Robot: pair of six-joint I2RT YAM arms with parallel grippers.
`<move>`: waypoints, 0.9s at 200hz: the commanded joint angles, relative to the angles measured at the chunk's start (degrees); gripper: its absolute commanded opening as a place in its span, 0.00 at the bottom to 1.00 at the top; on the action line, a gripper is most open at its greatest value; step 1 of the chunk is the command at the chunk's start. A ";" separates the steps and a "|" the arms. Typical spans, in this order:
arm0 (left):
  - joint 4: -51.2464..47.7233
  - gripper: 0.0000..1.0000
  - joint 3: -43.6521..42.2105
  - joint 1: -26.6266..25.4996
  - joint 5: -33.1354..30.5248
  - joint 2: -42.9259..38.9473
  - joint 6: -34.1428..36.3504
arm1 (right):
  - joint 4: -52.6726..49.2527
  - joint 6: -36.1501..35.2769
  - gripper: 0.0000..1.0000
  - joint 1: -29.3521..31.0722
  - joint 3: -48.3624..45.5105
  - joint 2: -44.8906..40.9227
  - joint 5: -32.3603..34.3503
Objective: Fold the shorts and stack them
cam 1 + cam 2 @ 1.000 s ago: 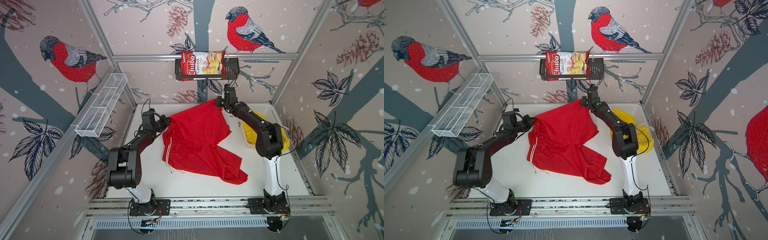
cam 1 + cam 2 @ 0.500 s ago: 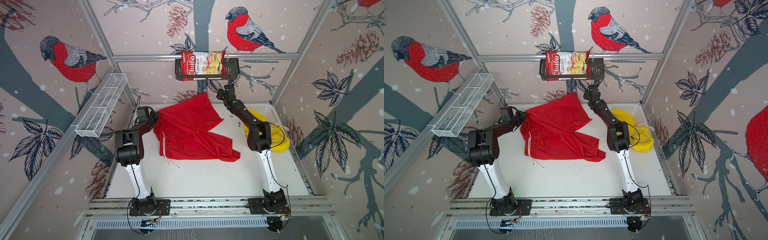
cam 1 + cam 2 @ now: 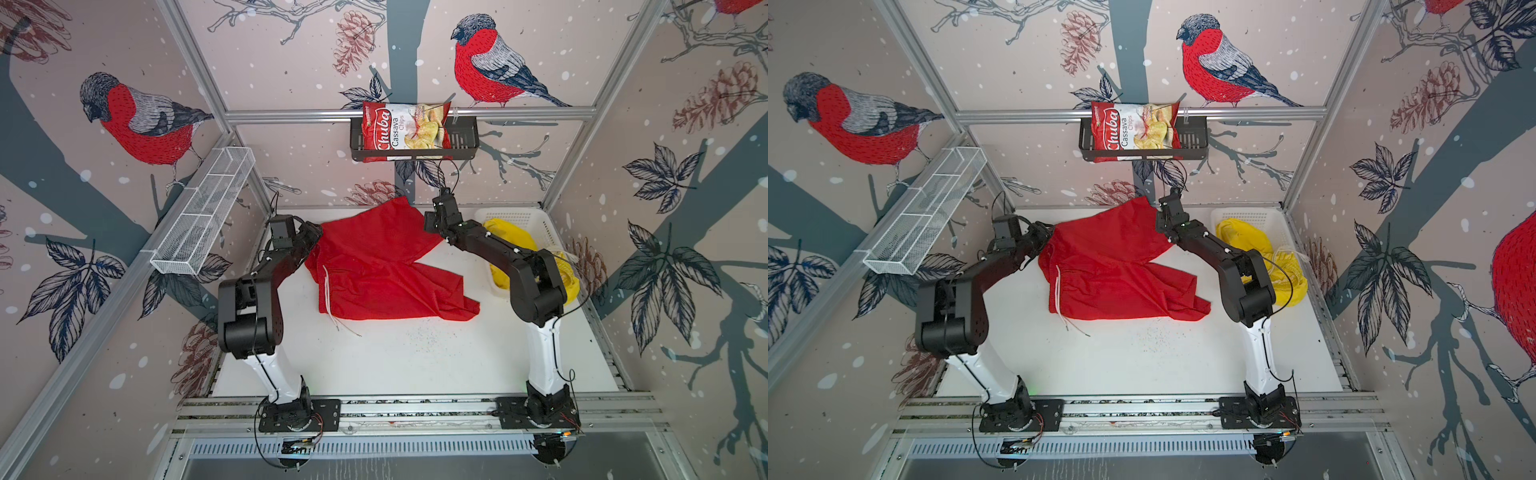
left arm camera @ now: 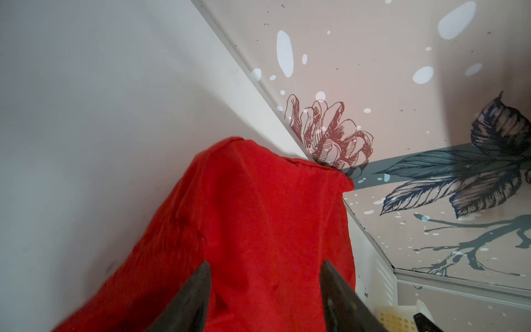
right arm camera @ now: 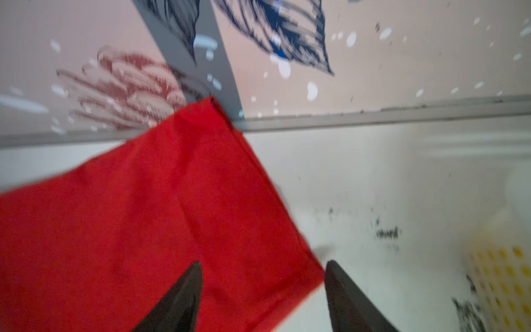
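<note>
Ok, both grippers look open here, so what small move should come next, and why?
Probably draw the right gripper back toward the rumpled leg. It and the left gripper stand open, holding nothing, and the red shorts lie only half spread, that leg creased on the table.

1. Left arm (image 3: 266, 286), lower left in both top views: black boxy links on a white lower tube.
2. Right arm (image 3: 511, 266), lower right: same build (black above, white below), with small white clips.
3. Black base plates (image 3: 328, 415) at the bottom edge; thin black cables (image 3: 264, 374) follow the tubes.
4. Left gripper (image 4: 265, 262) and right gripper (image 5: 263, 262): dark, tapered fingers (image 4: 189, 301).
</note>
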 commanded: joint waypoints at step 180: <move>-9.66 0.51 -29.34 -21.56 -16.09 -14.70 1.50 | 3.31 18.48 0.01 -1.93 -36.54 -23.01 -37.31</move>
